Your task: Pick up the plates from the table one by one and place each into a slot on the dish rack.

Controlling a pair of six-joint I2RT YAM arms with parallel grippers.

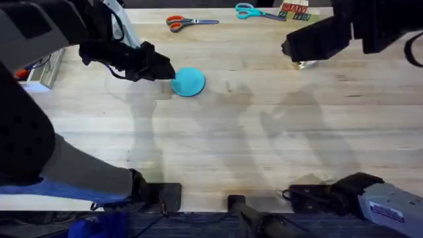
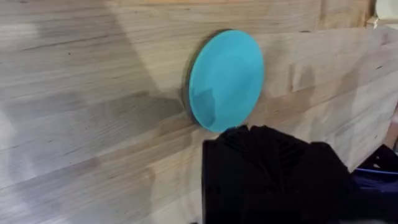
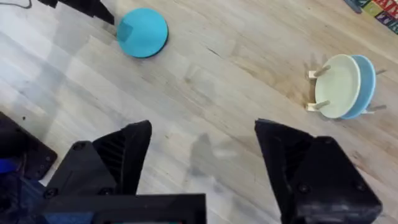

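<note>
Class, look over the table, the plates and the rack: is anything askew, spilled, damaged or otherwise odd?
Nothing stands out. The teal plate lies flat and whole on the table, with the left gripper at its edge. In the dish rack a cream plate and a light blue plate stand upright in slots. Nothing is spilled.

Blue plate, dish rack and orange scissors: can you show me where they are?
Teal-blue plate (image 1: 189, 82): overhead view, middle of its face.
Dish rack (image 3: 318, 72): right wrist view, a wooden peg beside the cream plate.
Orange scissors (image 1: 176, 24): overhead view, the orange handles.

Plate (image 1: 188, 82) flat on table (image 1: 218, 145), left-centre; two plates (image 3: 341, 86) upright in dish rack (image 3: 317, 90), far right.
</note>
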